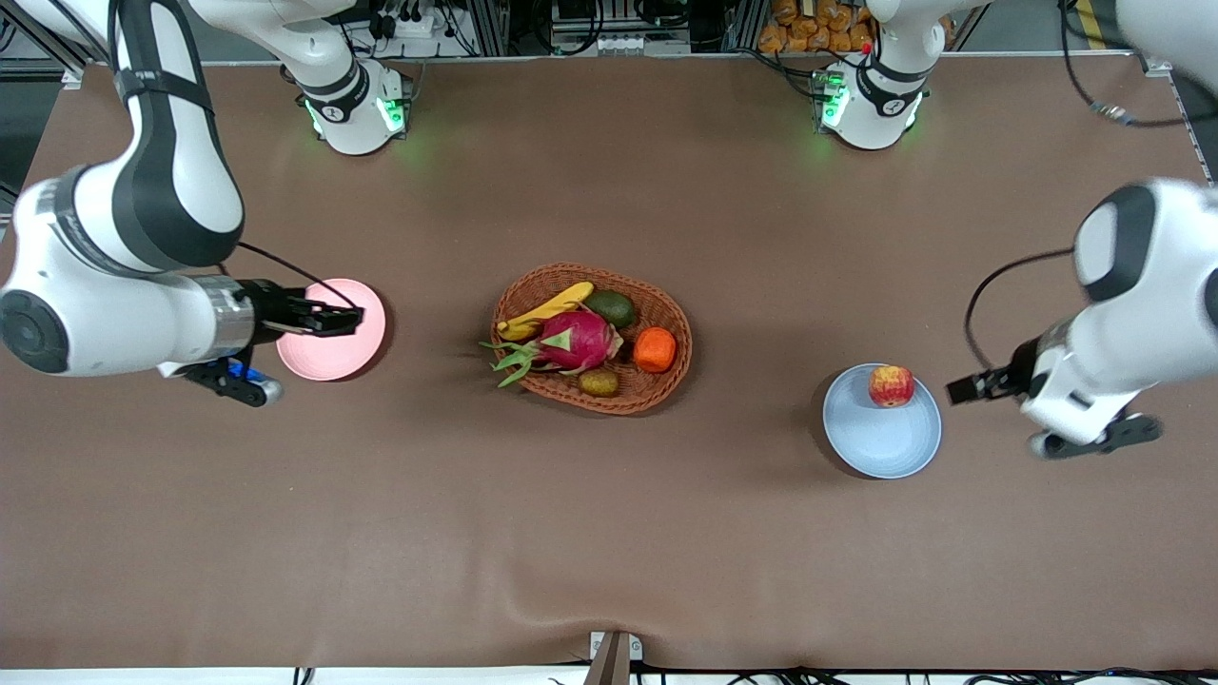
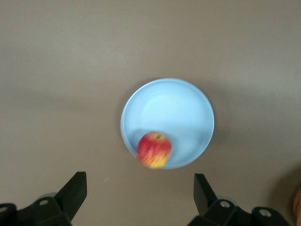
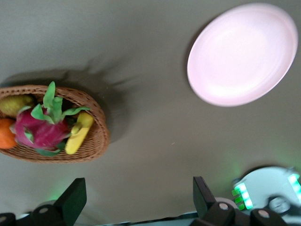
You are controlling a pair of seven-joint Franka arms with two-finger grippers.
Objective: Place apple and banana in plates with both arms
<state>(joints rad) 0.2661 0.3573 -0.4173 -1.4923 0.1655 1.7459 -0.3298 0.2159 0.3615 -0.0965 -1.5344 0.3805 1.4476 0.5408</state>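
**Q:** ok where's the fruit right now, going by the basket?

**A:** Basket (image 1: 592, 338) sits mid-desk (image 1: 609, 533). The banana (image 1: 545, 311) is in it, lying along the rim farther from the front camera, touching the dragon fruit (image 1: 569, 343). The apple (image 1: 891, 385) is out of it, sitting on the blue plate (image 1: 882, 433), well away from the basket toward my left arm's end. It's near the plate's edge, not the middle.

**Q:** and your grippers?

**A:** My left gripper (image 1: 961, 389) hangs just beside the blue plate, on the side away from the basket, fingers (image 2: 75, 188) spread wide with nothing between them. My right gripper (image 1: 344, 319) is over the pink plate (image 1: 333, 354), which lies well away from the basket toward my right arm's end. That plate has nothing on it. My right wrist view shows those fingers (image 3: 74, 200) apart too, holding nothing.

**Q:** anything else in the basket?

**A:** An orange fruit (image 1: 655, 349), a dark green one (image 1: 610, 307), probably an avocado, and a small brownish one (image 1: 599, 382).
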